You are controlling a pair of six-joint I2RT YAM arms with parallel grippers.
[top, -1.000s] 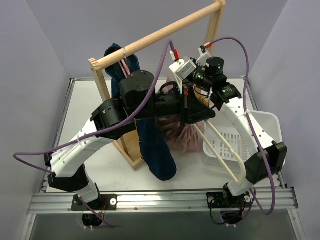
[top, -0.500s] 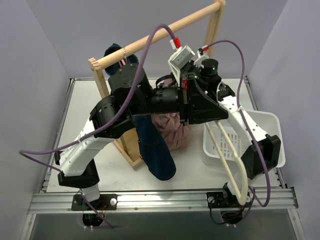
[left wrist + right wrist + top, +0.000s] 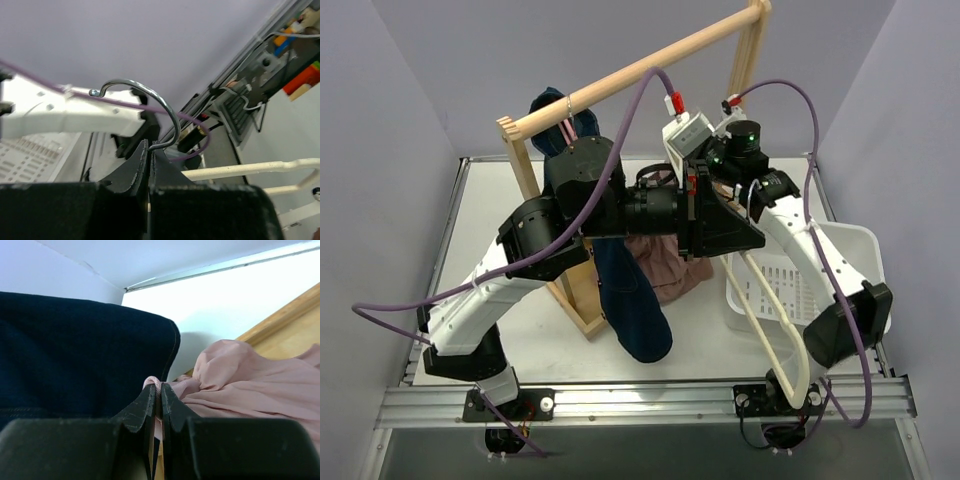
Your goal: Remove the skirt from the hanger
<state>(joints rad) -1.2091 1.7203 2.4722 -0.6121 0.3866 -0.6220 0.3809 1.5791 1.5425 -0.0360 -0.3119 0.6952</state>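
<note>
In the left wrist view my left gripper [image 3: 150,145] is shut on the base of the silver hook [image 3: 150,100] of the cream hanger [image 3: 250,167]. From above, the left gripper [image 3: 735,232] holds the hanger [image 3: 770,310] slanting down toward the near right. The dusty-pink skirt [image 3: 660,270] hangs bunched below the crossed arms. My right gripper [image 3: 157,387] is shut on a fold of the skirt [image 3: 250,380]. In the top view the right gripper is hidden under the left arm.
A dark blue denim garment [image 3: 630,300] hangs from the wooden rack [image 3: 640,70] just left of the skirt, close against my right jaws [image 3: 75,350]. A pink hanger [image 3: 570,130] holds it. A white basket [image 3: 850,260] sits at the right.
The left gripper rose a little and the right gripper sank a little. The skirt shifted left and the hanger's lower end dropped toward the near edge. Both grips stay the same.
</note>
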